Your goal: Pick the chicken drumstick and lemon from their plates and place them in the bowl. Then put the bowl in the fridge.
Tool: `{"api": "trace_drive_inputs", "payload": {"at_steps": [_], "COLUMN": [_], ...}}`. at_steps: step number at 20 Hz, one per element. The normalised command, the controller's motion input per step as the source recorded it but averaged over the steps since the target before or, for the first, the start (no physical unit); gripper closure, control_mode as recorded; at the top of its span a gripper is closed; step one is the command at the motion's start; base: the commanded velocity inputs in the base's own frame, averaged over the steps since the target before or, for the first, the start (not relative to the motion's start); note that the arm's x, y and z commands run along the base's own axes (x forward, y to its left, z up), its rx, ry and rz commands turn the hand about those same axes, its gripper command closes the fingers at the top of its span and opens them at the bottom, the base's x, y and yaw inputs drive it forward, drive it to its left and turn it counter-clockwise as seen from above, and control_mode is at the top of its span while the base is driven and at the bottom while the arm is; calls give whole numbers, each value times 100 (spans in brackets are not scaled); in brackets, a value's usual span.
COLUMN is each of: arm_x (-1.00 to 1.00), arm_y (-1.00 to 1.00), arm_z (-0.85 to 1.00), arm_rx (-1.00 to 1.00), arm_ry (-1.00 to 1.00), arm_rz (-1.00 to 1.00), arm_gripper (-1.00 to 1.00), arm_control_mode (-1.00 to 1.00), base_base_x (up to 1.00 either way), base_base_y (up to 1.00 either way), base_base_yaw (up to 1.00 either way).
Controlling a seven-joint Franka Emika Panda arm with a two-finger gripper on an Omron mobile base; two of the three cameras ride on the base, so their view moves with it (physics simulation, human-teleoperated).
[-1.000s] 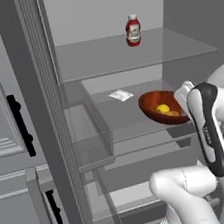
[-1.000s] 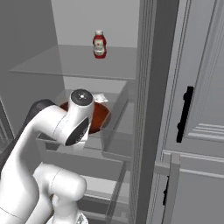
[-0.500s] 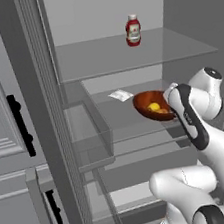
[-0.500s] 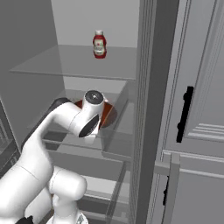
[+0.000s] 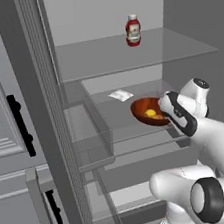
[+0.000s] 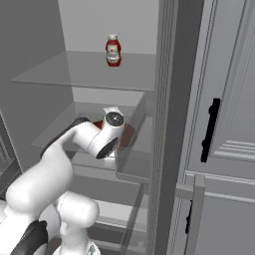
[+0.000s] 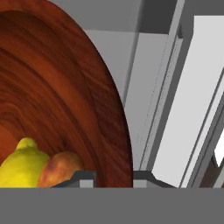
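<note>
Inside the fridge (image 5: 181,18), on the middle glass shelf (image 5: 119,110), sits the bowl (image 5: 143,110) with the lemon (image 5: 150,112) and the drumstick (image 5: 159,117) in it, so the loading part looks done. Claw (image 7: 113,175) is pinched nearly closed on the bowl's near rim: in the hand view one tip sits inside the wall, the other outside, with the wood edge between them. Rim grip makes sense, since the bowl is too wide to span and a thin wall is the only thing the jaws can bite.

Arm reaches in from the near right, wrist low, which clears the upper shelf (image 6: 79,74) where the ketchup bottle (image 5: 133,30) stands at the far end. White packet (image 5: 120,95) lies on the same shelf, just left of and beyond the bowl, apart from it. Door (image 5: 9,123) stands open at left.

Can't tell whether the bowl's base is fully down on the glass or a hair above. My read: final placement, release not yet done. Risk: a one-sided rim hold lets the bowl tip and the fruit roll.
</note>
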Motion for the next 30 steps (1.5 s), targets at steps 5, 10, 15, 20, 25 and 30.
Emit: {"api": "trace_drive_inputs", "payload": {"at_steps": [5, 10, 15, 20, 25, 30], "arm_x": [22, 33, 10, -21, -83, -98], "arm_y": [0, 0, 0, 1, 3, 42], "arm_z": [-24, -22, 1, 18, 50, 89], "arm_rx": [0, 0, 0, 1, 0, 0], "arm_ry": [0, 0, -4, -22, -39, -32], "arm_rz": [0, 0, 0, 1, 4, 2], "arm_gripper": [100, -100, -100, -100, -100, -100], "arm_control_mode": [-100, -100, -100, -100, -100, -100], "base_base_x": [0, 0, 0, 0, 0, 0], "base_base_y": [0, 0, 0, 0, 0, 0], "base_base_yaw": [0, 0, 0, 0, 0, 0]}}
